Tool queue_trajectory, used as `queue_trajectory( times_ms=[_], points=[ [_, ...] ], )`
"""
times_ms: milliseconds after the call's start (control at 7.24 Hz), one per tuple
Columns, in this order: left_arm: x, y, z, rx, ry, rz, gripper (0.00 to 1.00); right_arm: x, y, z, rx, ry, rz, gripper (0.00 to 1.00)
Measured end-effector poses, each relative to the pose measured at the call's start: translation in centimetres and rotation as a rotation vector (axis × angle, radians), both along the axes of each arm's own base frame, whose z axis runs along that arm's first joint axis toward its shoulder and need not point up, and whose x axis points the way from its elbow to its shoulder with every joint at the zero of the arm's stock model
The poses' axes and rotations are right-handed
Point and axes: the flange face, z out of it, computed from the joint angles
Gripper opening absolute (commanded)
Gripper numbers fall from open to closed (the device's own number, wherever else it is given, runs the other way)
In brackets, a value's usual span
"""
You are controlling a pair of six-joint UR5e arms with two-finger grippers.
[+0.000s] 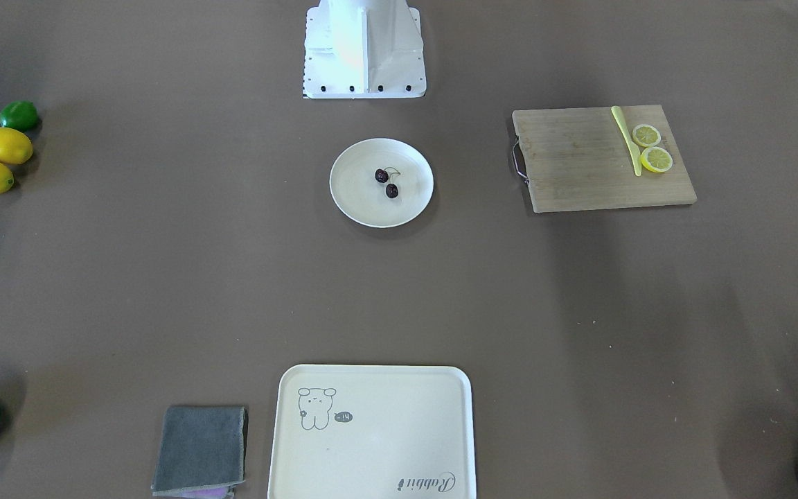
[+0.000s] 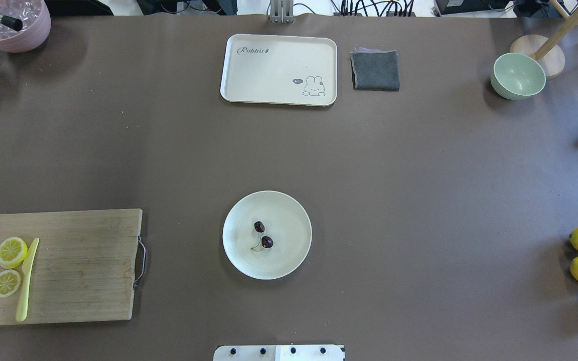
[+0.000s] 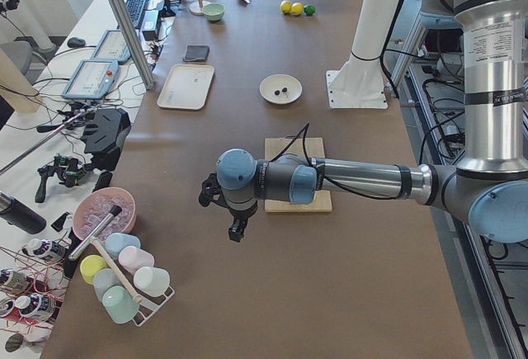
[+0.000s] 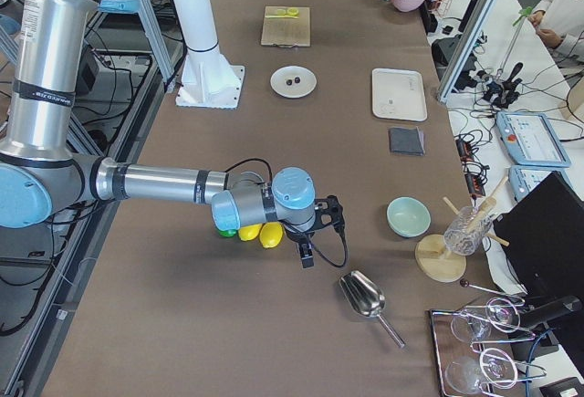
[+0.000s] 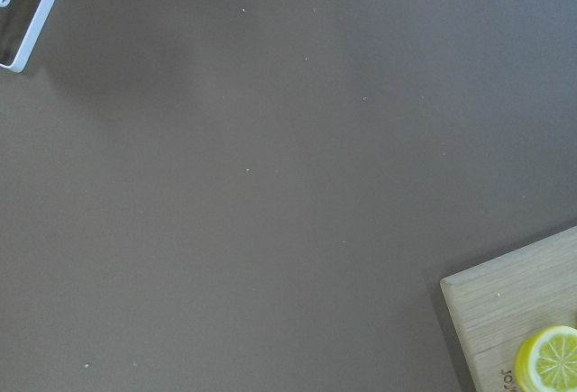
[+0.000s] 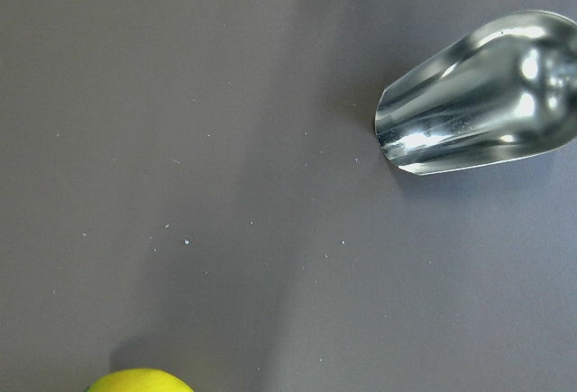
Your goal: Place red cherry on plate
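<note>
On plate (image 1: 356, 202), cherry (image 1: 381, 176), far from claws (image 3: 237, 230) (image 4: 307, 257)

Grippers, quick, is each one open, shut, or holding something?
Left gripper: holding nothing; open or shut, cannot tell, seen only from the side.
Right gripper: holding nothing; open or shut, cannot tell, seen only from the side.

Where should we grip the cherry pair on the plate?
From straight above, pinch one fruit of the cherry pair across its round body. It lies flat on the plate; the raised rim likely blocks a side approach.
</note>
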Motion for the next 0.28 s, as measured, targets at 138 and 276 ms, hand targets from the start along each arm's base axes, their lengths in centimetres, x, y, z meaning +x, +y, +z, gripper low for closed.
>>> queue_trajectory(
  times_ms=[138,276],
  points=[
    [0.01,-0.07,-0.26,0.006,0.001,0.001,0.97,0.0,0.0,-0.01,0.0,0.0,0.0,1.0],
    [0.06,-0.18,-0.78,0.017,0.005,0.003,0.97,0.01,-0.02,-0.03,0.0,0.001,0.001,1.0]
  ],
)
